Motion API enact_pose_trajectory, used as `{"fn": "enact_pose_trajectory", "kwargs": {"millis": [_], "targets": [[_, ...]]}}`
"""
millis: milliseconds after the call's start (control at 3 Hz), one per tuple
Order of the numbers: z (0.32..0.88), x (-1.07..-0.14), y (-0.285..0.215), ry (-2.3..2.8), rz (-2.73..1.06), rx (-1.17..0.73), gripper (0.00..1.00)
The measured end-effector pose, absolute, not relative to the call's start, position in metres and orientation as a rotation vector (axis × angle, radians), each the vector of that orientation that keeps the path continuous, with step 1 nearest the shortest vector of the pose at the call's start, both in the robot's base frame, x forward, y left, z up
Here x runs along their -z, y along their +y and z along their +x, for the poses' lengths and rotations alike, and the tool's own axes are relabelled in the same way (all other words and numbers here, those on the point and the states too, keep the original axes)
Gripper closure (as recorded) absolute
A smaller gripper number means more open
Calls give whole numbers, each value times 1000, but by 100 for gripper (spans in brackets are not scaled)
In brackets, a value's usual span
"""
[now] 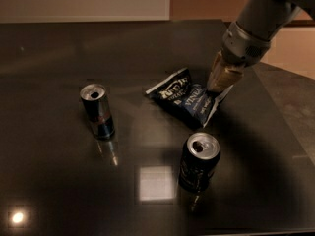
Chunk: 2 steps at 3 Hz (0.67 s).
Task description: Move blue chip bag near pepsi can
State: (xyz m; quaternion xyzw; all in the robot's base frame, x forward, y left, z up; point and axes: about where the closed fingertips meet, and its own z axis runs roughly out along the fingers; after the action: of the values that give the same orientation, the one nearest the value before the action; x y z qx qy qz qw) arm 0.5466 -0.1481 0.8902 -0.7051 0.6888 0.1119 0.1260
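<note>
At the right sealed end, likely the surest hold on this light, crinkly blue chip bag (188, 98), my gripper (219, 84) is sitting, and I cannot tell its grip.

Tbl (54, 181) — chip bag (184, 98), pepsi can (198, 163), slim can (97, 111); gripper (216, 86) at bag.

Bag (184, 98) at hand (219, 85), behind pepsi can (198, 163)

A slim, seemingly blue-and-silver can (97, 111) stands upright on the dark table (49, 181).
</note>
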Motion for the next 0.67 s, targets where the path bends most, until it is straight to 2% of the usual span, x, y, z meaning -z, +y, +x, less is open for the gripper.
{"fn": "enact_pose_trajectory", "kwargs": {"millis": [667], "targets": [[499, -906, -163, 1909, -2149, -381, 100]]}}
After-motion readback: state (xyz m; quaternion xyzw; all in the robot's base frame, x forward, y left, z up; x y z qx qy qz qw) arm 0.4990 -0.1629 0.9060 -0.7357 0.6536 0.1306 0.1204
